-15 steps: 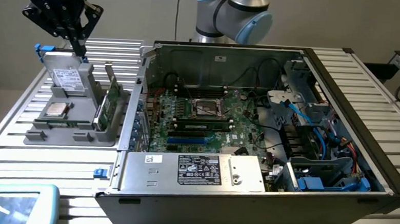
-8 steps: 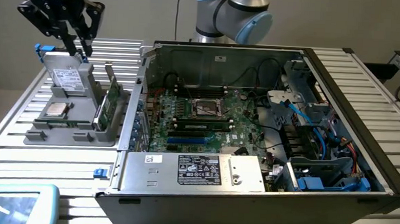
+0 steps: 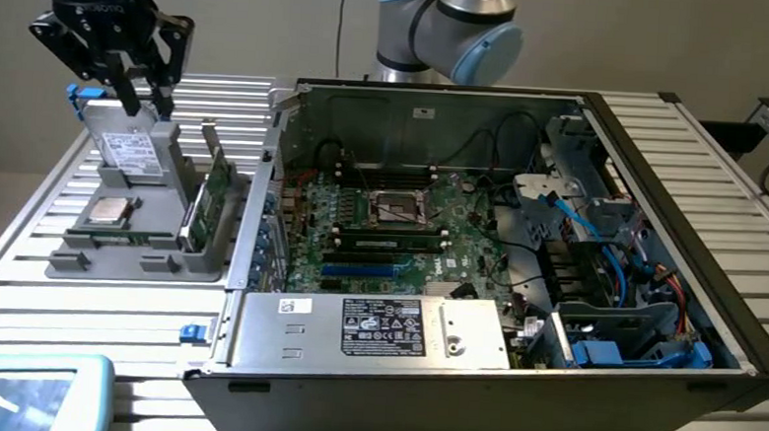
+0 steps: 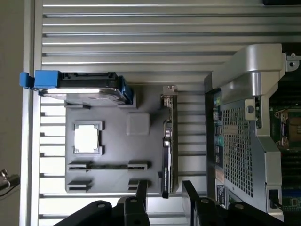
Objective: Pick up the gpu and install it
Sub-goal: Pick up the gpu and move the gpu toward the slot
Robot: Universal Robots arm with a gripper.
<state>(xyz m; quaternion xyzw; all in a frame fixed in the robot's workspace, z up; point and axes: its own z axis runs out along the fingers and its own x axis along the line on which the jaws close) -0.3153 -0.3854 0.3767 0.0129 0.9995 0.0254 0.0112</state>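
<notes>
Approach for the pick-up, by the look of it; nothing grasped yet. Claw (image 3: 145,92) hanging high in the upper left of the exterior view, above the far end of the grey tray (image 3: 73,258) on the tabletop (image 3: 12,300), fingers apart and empty.

Gpu (image 3: 212,199) standing on edge in a slot on the tray's side nearest the open case (image 3: 482,374), left of centre in the exterior view, untouched. Seen edge-on from the wrist, one end of the thin card lined up between the two fingers, though well beneath them.

Sharing the tray: hard drive (image 3: 131,151) at the far end, cpu (image 3: 105,211) in the middle. Install not begun, judging by the card's place outside the case; motherboard (image 3: 384,216) lying exposed inside.

Likely needed for the grasp: a straight drop, fingers kept wide enough to straddle the card, closing on its flat faces, clear of the hard drive and the slot walls.
</notes>
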